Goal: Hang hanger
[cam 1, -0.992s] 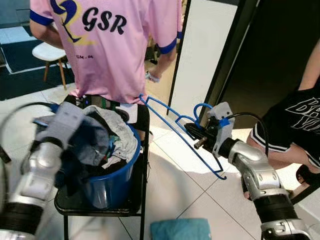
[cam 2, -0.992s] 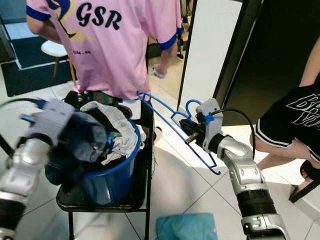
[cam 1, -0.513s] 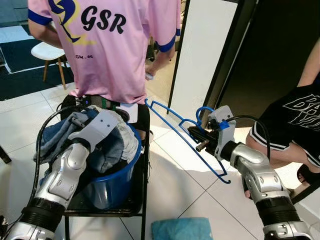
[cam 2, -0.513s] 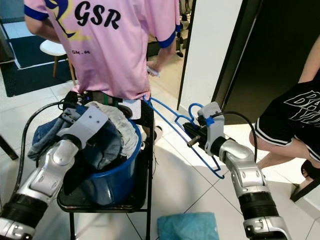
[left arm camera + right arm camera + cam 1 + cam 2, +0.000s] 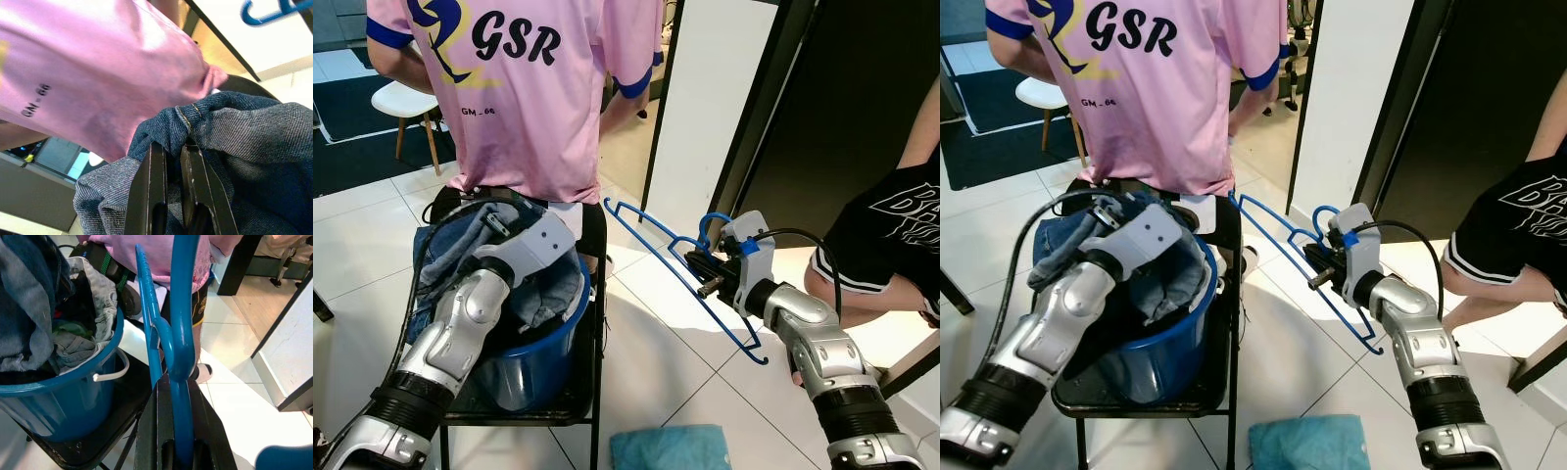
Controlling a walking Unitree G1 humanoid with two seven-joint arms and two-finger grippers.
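Left eye view: right gripper (image 5: 707, 277) gripping hanger (image 5: 680, 279)

Daylight fills the head views, bright but uneven, and the white floor tiles (image 5: 646, 343) carry a soft sheen. The dark doorway (image 5: 862, 108) on the right stays deep in shadow. A soft shadow lies under the chair (image 5: 1219, 392). Both head views are sharp (no motion smear). In the left wrist view the pink shirt (image 5: 98, 73) is blurred and overexposed; in the right wrist view the blue hanger (image 5: 178, 333) close to the lens is soft.
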